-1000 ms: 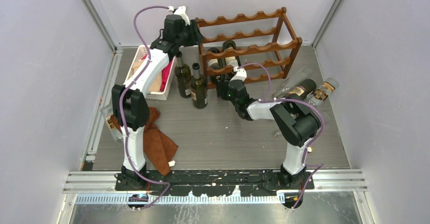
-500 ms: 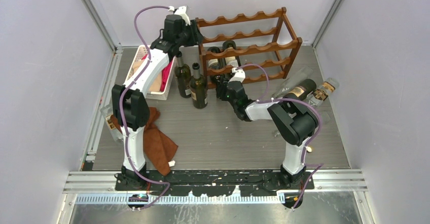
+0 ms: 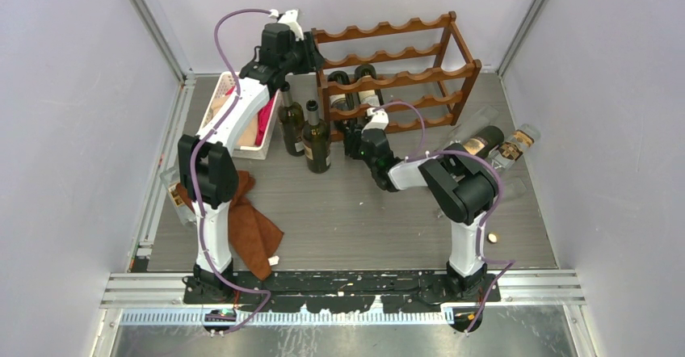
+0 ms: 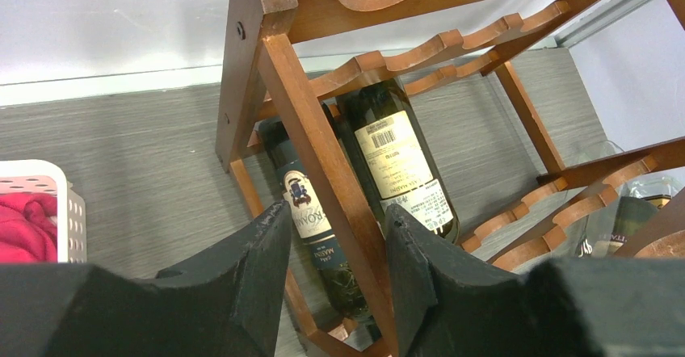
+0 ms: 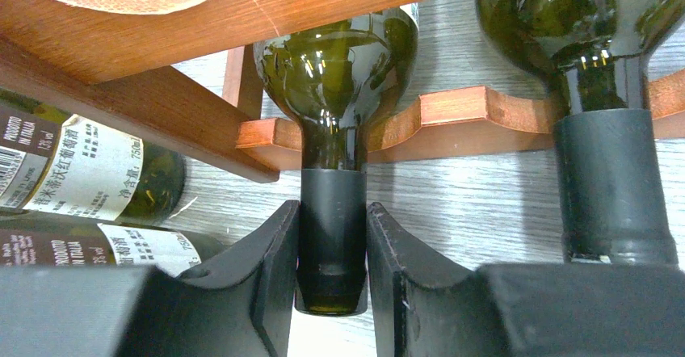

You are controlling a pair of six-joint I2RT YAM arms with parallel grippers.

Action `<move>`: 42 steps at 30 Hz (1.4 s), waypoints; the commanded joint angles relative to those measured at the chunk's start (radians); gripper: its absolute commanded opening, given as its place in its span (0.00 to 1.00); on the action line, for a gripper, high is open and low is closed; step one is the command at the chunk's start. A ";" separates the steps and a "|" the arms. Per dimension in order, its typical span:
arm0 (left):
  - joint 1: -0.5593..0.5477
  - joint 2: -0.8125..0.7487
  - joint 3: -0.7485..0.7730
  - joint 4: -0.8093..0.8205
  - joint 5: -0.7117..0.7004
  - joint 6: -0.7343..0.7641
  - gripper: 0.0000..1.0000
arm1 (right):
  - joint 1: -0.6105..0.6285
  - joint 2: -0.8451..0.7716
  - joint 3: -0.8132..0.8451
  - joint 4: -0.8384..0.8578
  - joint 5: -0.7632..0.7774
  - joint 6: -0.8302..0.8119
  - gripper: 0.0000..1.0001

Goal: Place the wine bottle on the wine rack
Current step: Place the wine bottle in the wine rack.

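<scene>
The dark reddish-brown wine rack (image 3: 396, 74) stands at the back of the table. A green wine bottle (image 5: 339, 58) lies in its lowest tier, body on the scalloped rail (image 5: 452, 115) and neck pointing forward. My right gripper (image 5: 333, 244) is shut on that black-capped neck, low in front of the rack (image 3: 355, 135). My left gripper (image 4: 335, 212) is at the rack's left front post (image 4: 323, 155). Its fingers stand a little apart on either side of the post, and whether they press on it does not show.
A second bottle (image 5: 606, 171) lies beside the held one. Two dark bottles (image 3: 292, 123) (image 3: 317, 139) stand left of the rack, next to a white basket (image 3: 216, 107). Clear bottles (image 3: 485, 140) lie at the right. A brown cloth (image 3: 250, 228) lies front left.
My right gripper and forearm have shifted slightly left and toward the rack, with the bottle neck still held. The left arm has stayed in place.
</scene>
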 commanded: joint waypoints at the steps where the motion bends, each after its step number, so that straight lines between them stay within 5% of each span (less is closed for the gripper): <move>1: 0.004 -0.029 0.005 0.031 0.023 0.023 0.46 | -0.011 0.019 0.049 0.025 0.001 -0.027 0.03; 13: 0.008 -0.056 0.004 0.025 0.022 0.030 0.48 | -0.017 0.052 0.135 0.029 0.008 -0.040 0.11; 21: 0.015 -0.119 -0.010 0.006 -0.001 0.042 0.59 | -0.037 0.070 0.168 -0.027 -0.016 -0.013 0.26; 33: 0.026 -0.320 -0.091 -0.051 0.015 0.040 0.70 | -0.036 0.035 0.147 -0.049 -0.070 -0.031 0.77; 42: 0.026 -0.573 -0.326 0.029 0.082 -0.008 0.74 | -0.037 -0.088 0.060 -0.068 -0.175 -0.083 0.90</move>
